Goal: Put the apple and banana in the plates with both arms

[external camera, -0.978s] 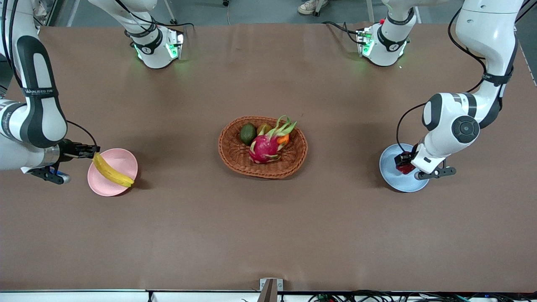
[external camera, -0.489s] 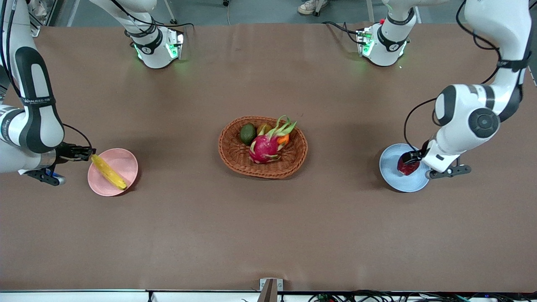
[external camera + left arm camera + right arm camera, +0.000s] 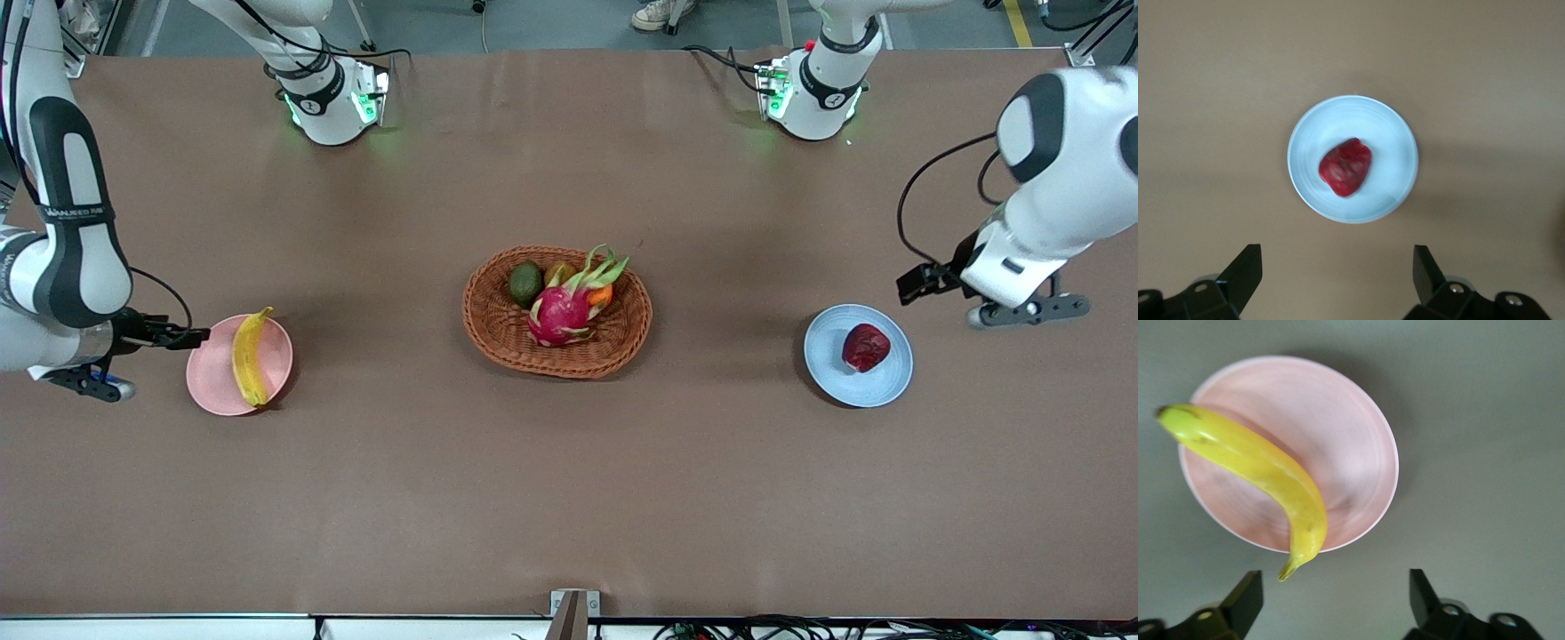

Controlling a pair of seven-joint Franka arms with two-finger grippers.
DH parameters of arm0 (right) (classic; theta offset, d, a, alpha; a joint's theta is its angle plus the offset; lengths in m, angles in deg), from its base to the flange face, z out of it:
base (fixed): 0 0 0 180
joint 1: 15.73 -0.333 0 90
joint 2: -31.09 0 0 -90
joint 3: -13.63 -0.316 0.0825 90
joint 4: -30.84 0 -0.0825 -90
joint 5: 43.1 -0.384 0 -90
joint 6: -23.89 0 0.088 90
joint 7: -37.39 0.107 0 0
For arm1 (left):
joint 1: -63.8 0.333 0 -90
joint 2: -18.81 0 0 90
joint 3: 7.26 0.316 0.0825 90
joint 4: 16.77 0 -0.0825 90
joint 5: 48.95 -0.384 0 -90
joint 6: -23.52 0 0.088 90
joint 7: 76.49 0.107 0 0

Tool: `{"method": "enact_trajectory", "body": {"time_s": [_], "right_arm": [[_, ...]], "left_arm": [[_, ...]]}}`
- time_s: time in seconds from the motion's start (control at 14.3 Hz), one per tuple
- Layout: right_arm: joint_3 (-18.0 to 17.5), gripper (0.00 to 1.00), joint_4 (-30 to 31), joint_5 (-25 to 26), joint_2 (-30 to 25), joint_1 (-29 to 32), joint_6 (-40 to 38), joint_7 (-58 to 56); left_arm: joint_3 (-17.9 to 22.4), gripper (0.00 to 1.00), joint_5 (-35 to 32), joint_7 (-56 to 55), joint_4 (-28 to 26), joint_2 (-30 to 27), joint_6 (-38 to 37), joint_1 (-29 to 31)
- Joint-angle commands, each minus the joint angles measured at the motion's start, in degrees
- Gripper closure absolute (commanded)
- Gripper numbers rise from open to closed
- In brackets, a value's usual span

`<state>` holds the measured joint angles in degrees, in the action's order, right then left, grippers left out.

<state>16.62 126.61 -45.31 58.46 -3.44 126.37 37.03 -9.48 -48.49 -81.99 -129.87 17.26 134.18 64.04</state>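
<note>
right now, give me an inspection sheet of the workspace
surface: brown table, flat, no spills seen
job's things: banana lies on the pink plate, both tips over the rim; apple sits in the blue plate
clutter: wicker basket mid-table holding a dragon fruit, an avocado and a small orange fruit
grippers: right gripper open, empty, beside the pink plate; left gripper open, empty, raised near the blue plate
cables: black leads along both arms and at the table edge nearest the front camera
surroundings: a shoe on the floor past the bases
</note>
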Motion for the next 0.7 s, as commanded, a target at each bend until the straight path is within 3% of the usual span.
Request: {"method": "enact_trajectory", "body": {"time_s": [0.0,0.35,0.63], "right_arm": [[-0.45,0.0,-6.81,1.42,-0.12,-0.33,-5.17,-3.14],[-0.88,0.0,-15.42,3.45,-5.38,-2.7,-15.36,-5.26],[-0.97,0.0,-23.15,3.18,-7.07,-4.37,-23.89,-5.09]], "left_arm": [[-0.15,0.01,1.74,2.33,8.74,0.32,-8.52,0.38],[-0.15,0.01,1.48,4.52,20.53,0.84,-12.75,0.2],[0.2,0.0,1.39,6.38,24.49,1.11,-16.34,0.38]]}}
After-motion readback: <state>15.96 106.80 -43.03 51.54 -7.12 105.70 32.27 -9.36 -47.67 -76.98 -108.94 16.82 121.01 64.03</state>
